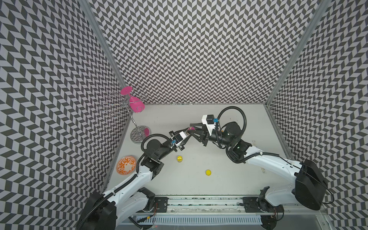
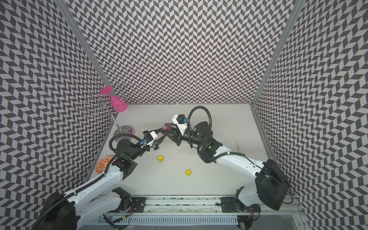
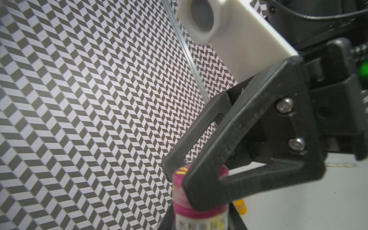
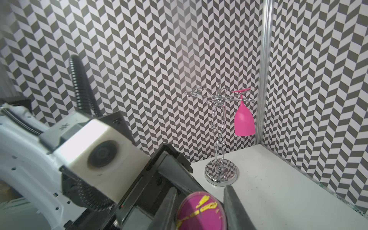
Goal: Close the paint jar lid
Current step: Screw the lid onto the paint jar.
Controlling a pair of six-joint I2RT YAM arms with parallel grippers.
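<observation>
Largely behind jaws: jar (image 3: 201, 219) and lid (image 4: 201, 211)

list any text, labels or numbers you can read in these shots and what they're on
Paint jar, white label: dark printed characters, blurred and cut off by the frame; not readable.
Magenta lid: yellow smears only, no text.
Nothing else legible in any view.

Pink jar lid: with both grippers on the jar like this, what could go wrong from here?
1. The right gripper pinches the lid by its rim, and the lid is smeared with paint, so it may slip when turned.
2. The left gripper holds the jar just below the lid, so the two grippers could collide.
3. Whether the lid sits square cannot be told; a skewed lid might jam.
</observation>
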